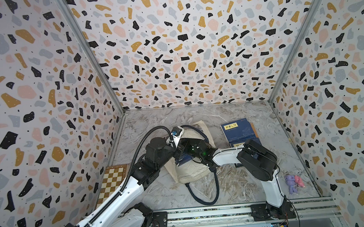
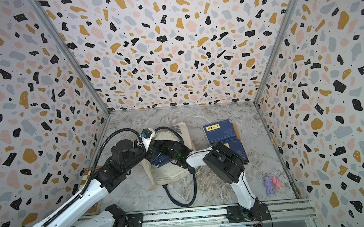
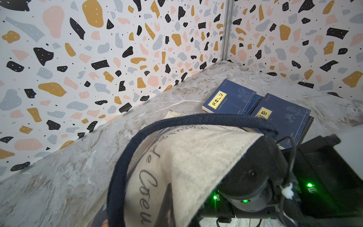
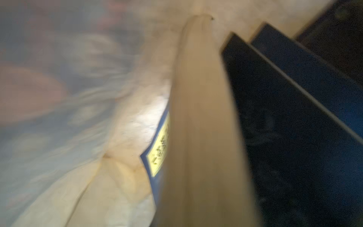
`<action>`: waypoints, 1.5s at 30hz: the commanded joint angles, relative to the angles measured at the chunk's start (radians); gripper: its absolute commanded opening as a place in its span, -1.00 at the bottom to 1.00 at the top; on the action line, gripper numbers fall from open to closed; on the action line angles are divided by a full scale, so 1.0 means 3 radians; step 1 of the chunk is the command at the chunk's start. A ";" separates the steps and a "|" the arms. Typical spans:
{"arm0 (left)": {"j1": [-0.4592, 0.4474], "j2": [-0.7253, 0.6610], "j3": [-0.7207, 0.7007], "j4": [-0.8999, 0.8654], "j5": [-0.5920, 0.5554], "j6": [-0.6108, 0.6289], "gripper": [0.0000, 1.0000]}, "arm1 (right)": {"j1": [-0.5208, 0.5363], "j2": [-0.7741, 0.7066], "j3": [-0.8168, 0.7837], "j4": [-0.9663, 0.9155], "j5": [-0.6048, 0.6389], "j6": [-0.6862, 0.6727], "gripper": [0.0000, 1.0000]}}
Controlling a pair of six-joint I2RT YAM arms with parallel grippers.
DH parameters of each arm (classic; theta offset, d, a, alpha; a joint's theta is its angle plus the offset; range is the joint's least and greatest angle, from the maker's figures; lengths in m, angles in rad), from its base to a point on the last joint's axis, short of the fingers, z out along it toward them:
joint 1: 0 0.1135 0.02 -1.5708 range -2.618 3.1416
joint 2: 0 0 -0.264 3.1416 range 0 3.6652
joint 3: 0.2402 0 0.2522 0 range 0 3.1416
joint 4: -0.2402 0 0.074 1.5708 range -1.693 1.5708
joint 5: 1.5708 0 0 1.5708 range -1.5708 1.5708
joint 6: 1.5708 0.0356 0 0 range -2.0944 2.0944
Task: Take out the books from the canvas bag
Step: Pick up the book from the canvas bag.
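Right wrist view is blurred, so we fear books (image 4: 284, 127) slipping from the half-buried right claw (image 1: 186, 152), whose state we cannot tell, or snagging the limp, coarse canvas bag (image 1: 194, 172) at table (image 1: 236, 187) centre. Left claw (image 1: 178, 152) is closed at its mouth. Thin, smooth, navy, some sit inside; others lie at 2 o'clock.

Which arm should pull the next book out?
Right. The right gripper is inside the mouth of the canvas bag, at the books; the left gripper is shut on the canvas, holding it up.
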 commanded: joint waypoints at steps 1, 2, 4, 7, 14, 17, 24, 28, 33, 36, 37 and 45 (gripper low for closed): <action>-0.0019 0.0042 0.0176 0.0225 -0.0143 0.0003 -1.00 | 0.0028 -0.0330 -0.0040 -0.0069 -0.0127 -0.0404 -1.00; -0.0019 0.0059 0.0184 0.0210 -0.0186 0.0000 -1.00 | 0.0029 -0.0379 -0.0079 -0.0068 -0.0161 -0.0444 -1.00; -0.0019 0.0100 0.0205 0.0181 -0.0257 -0.0002 -1.00 | 0.0032 -0.0504 -0.0137 -0.0072 -0.0235 -0.0561 -1.00; -0.0019 0.0164 0.0220 0.0150 -0.0375 -0.0025 -1.00 | 0.0052 -0.0720 -0.0195 -0.0238 -0.0307 -0.0772 -1.00; -0.0009 0.0303 0.0304 0.0056 -0.0534 -0.0058 -1.00 | 0.0097 -0.1202 -0.0469 -0.0554 -0.0458 -0.1217 -1.00; 0.0010 0.0317 0.0315 0.0043 -0.0617 -0.0067 -1.00 | 0.0096 -0.1398 -0.0595 -0.0694 -0.0511 -0.1423 -1.00; 0.0034 0.0415 0.0386 -0.0055 -0.0715 -0.0099 -1.00 | 0.0046 -0.1839 -0.0721 -0.1114 -0.0587 -0.1909 -1.00; 0.0078 0.0443 0.0397 -0.0060 -0.0716 -0.0144 -1.00 | 0.0047 -0.2097 -0.0793 -0.1205 -0.0704 -0.2071 -1.00; 0.0093 0.0538 0.0442 -0.0093 -0.0703 -0.0176 -1.00 | 0.0011 -0.2455 -0.0946 -0.1237 -0.0727 -0.2243 -1.00; 0.0118 0.0572 0.0466 -0.0098 -0.0748 -0.0190 -1.00 | -0.0107 -0.2582 -0.1020 -0.1275 -0.0795 -0.2292 -1.00; 0.0133 0.0582 0.0472 -0.0099 -0.0759 -0.0207 -1.00 | -0.0158 -0.2601 -0.1040 -0.1279 -0.0831 -0.2310 -1.00; 0.0304 0.0734 0.0577 -0.0165 -0.0750 -0.0369 -1.00 | -0.0398 -0.2535 -0.0813 -0.1524 -0.1283 -0.2548 -1.00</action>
